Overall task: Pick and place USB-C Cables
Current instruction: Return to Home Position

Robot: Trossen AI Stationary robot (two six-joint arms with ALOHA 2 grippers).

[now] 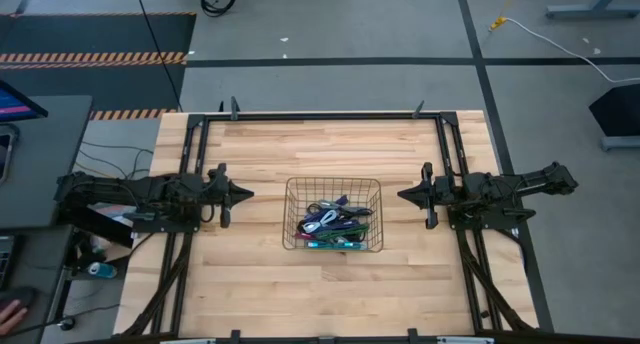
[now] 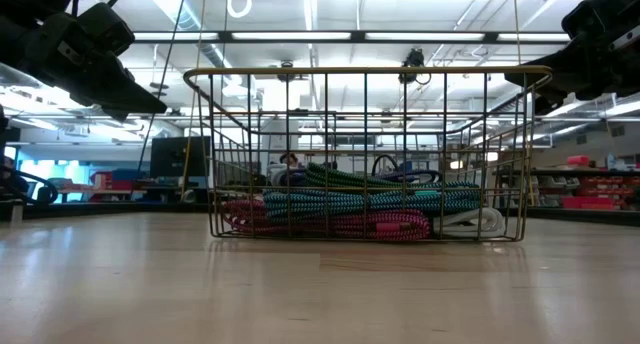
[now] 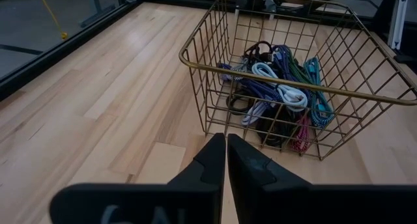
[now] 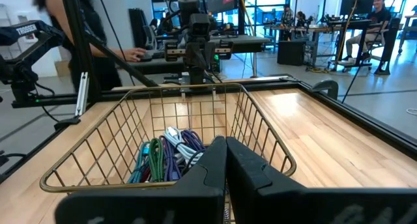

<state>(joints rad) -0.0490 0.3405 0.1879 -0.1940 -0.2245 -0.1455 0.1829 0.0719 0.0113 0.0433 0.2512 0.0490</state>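
A gold wire mesh basket [image 1: 292,184] stands at the table's middle. Inside it lie several bundled USB-C cables [image 1: 333,224] in purple, white, teal, green, black and maroon; they also show in the low view [image 2: 350,209], the left wrist view [image 3: 277,94] and the right wrist view [image 4: 166,155]. My left gripper [image 1: 250,194] hovers left of the basket, shut and empty, pointing at it [image 3: 226,152]. My right gripper [image 1: 400,195] hovers right of the basket, shut and empty [image 4: 226,152].
The basket's rim [image 2: 365,72] stands well above the cables. Bare wooden tabletop [image 1: 330,289] lies all around the basket. Black frame rails [image 1: 320,115] run along the table's edges. People and desks show in the room beyond [image 4: 378,15].
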